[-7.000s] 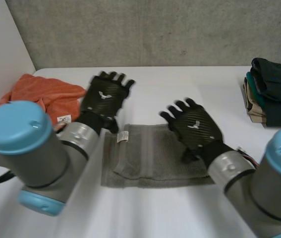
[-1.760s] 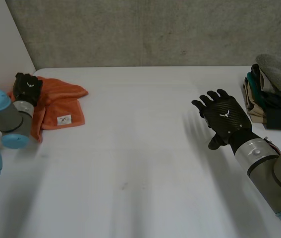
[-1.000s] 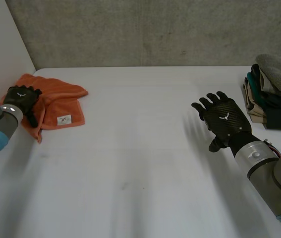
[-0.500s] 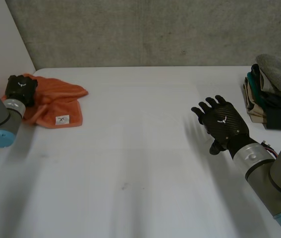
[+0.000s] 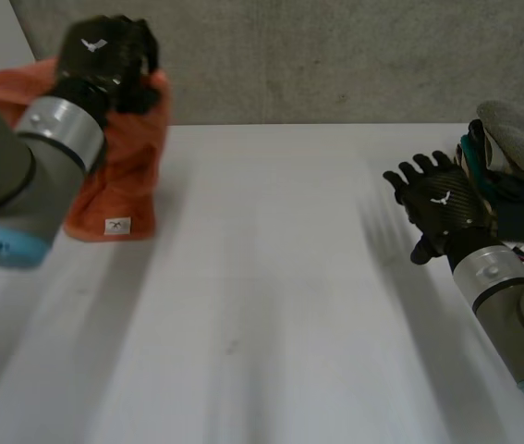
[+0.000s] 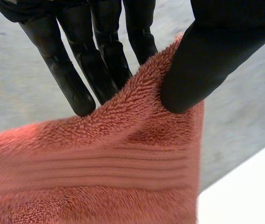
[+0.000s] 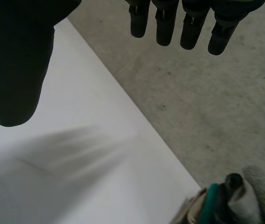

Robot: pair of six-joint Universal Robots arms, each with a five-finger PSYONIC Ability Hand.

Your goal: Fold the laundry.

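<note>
An orange towel [image 5: 123, 157] hangs from my left hand [image 5: 104, 55], lifted high at the table's far left; its lower end with a white label rests near the table. In the left wrist view the thumb [image 6: 207, 60] and fingers [image 6: 99, 60] pinch the orange towel [image 6: 99, 177] by its top edge. My right hand [image 5: 442, 208] hovers open above the table's right side, fingers spread and holding nothing. In the right wrist view its fingers [image 7: 183, 23] are straight against the concrete wall.
A stack of folded laundry [image 5: 511, 180], grey towel on top, stands at the table's right edge just beyond my right hand; the stack of folded laundry [image 7: 230, 198] is also in the right wrist view. A concrete wall [image 5: 317, 55] runs behind the table [image 5: 262, 305].
My left hand closed on the orange towel and raised it off the table. My right hand drifted a little right, toward the stack.
</note>
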